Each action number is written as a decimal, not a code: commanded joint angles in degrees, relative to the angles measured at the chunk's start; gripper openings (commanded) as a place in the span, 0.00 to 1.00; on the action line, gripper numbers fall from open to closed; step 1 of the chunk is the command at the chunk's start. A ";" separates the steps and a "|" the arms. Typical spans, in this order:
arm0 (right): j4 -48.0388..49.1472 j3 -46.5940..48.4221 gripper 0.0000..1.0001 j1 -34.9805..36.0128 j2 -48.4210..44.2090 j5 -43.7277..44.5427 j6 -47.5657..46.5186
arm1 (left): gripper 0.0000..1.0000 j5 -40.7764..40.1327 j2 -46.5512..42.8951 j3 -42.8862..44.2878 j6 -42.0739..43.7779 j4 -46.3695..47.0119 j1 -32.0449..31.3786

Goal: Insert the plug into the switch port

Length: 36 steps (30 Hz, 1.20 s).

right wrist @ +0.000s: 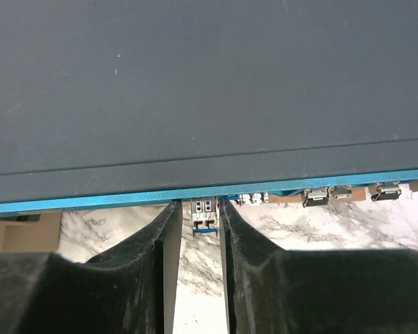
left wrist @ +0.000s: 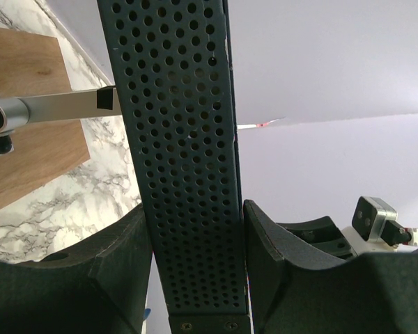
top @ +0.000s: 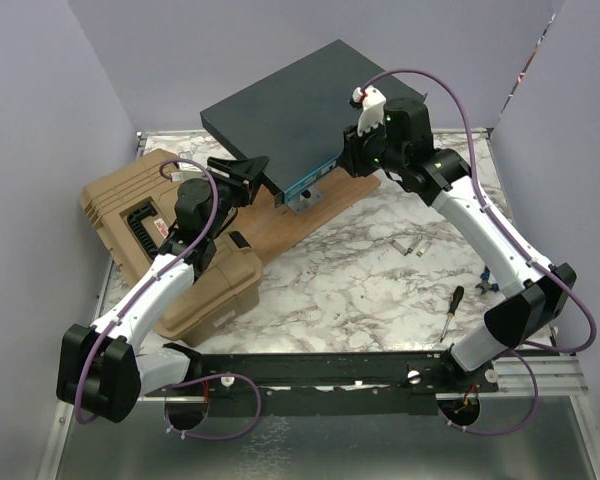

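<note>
The switch (top: 290, 110), a flat dark grey box with a teal front strip, is raised at an angle at the back of the table. My left gripper (top: 250, 170) is shut on its left end. In the left wrist view both fingers press the perforated side panel (left wrist: 181, 139). My right gripper (top: 352, 150) is at the teal front face (right wrist: 90, 205). A small metal plug (right wrist: 204, 216) with a blue tab sits in a port there, between my right gripper's (right wrist: 198, 205) fingers. They are open, with a gap showing on the plug's left side.
A tan ribbed case (top: 130, 220) lies under my left arm, beside a wooden board (top: 300, 215) below the switch. Small metal parts (top: 410, 247) and a screwdriver (top: 451, 308) lie on the marble top at the right. More ports (right wrist: 327, 195) line the face.
</note>
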 commanded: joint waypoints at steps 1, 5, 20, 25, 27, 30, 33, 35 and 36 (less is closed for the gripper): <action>11.64 -2.31 0.34 0.55 -2.85 2.01 0.38 | 0.00 1.28 0.76 0.10 2.39 -2.09 -0.98; 10.44 -4.92 0.36 0.42 -5.62 2.95 0.38 | 0.00 1.23 0.74 0.18 2.56 -2.10 -0.92; 8.85 -13.94 0.27 0.32 -10.54 4.73 0.38 | 0.00 1.34 1.03 0.46 2.66 -2.02 -0.92; 9.12 -14.13 0.17 0.32 -9.73 4.47 0.38 | 0.00 1.41 1.03 0.53 2.57 -2.09 -0.96; 9.51 -14.30 0.14 0.29 -9.53 4.56 0.39 | 0.00 1.40 1.03 0.51 2.57 -2.09 -0.91; 9.94 -14.24 0.10 0.29 -9.12 4.39 0.38 | 0.00 1.42 1.03 0.57 2.57 -2.05 -0.95; 10.21 -13.86 0.08 0.26 -8.52 4.23 0.38 | 0.00 1.47 1.11 0.65 2.57 -2.09 -1.00; 10.61 -13.70 0.08 0.28 -8.27 4.09 0.38 | 0.00 1.47 1.19 0.71 2.57 -2.06 -0.91; 10.71 -13.48 0.07 0.28 -8.14 3.97 0.39 | 0.00 1.50 1.20 0.76 2.57 -2.09 -0.94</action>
